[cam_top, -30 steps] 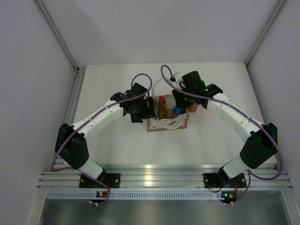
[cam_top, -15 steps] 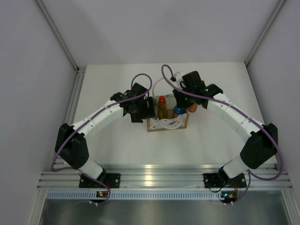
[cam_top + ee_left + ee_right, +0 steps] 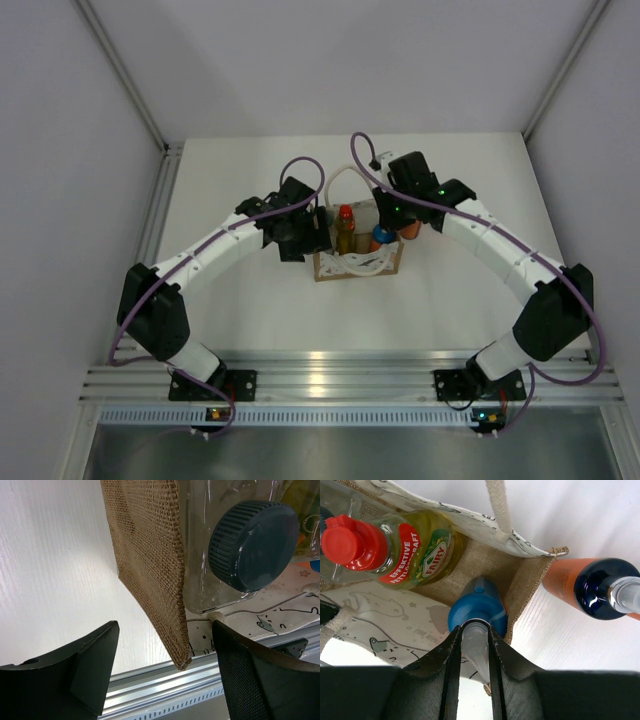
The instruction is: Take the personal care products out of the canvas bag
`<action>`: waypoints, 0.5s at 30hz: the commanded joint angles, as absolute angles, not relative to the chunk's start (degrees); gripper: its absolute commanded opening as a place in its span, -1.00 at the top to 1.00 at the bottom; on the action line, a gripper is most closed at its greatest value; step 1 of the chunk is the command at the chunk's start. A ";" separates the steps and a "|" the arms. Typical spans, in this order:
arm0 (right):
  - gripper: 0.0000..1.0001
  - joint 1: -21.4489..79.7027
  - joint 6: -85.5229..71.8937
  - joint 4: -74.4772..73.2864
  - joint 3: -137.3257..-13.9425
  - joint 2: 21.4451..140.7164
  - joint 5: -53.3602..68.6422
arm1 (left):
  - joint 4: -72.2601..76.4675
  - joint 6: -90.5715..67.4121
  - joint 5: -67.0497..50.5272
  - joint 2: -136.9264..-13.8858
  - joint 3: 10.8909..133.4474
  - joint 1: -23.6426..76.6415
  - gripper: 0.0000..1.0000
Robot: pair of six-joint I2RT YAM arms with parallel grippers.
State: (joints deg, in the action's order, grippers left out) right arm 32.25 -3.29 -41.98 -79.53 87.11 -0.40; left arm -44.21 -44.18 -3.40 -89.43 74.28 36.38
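The canvas bag (image 3: 358,265) stands mid-table. My right gripper (image 3: 476,642) is shut on the clear nozzle of the orange bottle with the light-blue cap (image 3: 477,614), which stands in the bag's right corner; in the top view this gripper (image 3: 386,225) is over that cap (image 3: 380,238). The amber bottle with the red cap (image 3: 352,542) leans in the bag beside it. An orange bottle with a dark blue cap (image 3: 605,587) stands on the table just outside the bag's right side. My left gripper (image 3: 165,670) is open, its jaws on either side of the bag's burlap wall (image 3: 150,555). The pale bottle's dark grey cap (image 3: 252,545) shows inside.
One white rope handle drapes over the bag's front, the other arches up at its back. The aluminium rail (image 3: 330,378) runs along the table's near edge. White walls close in the left, right and back sides.
My right wrist has shifted slightly up and to the right, its cable moving with it. The left arm and the bag have stayed put.
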 commanded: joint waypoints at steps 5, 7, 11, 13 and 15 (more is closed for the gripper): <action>1.00 34.10 -10.01 -44.29 -85.95 84.90 -5.45 | -43.68 -44.56 -2.64 -88.86 76.03 36.56 -0.60; 1.00 34.98 -10.63 -45.44 -87.62 85.25 -6.76 | -43.68 -44.56 -2.55 -89.03 76.03 36.56 -0.60; 1.00 36.30 -11.25 -47.11 -89.91 85.69 -9.31 | -43.77 -44.74 -2.55 -89.03 75.85 36.65 -0.60; 1.00 36.56 -11.69 -48.24 -91.23 86.04 -10.36 | -43.77 -44.74 -2.55 -88.95 75.76 36.65 -0.60; 1.00 36.82 -12.04 -48.95 -92.10 86.13 -10.89 | -43.68 -44.74 -2.46 -88.94 75.59 36.65 -0.61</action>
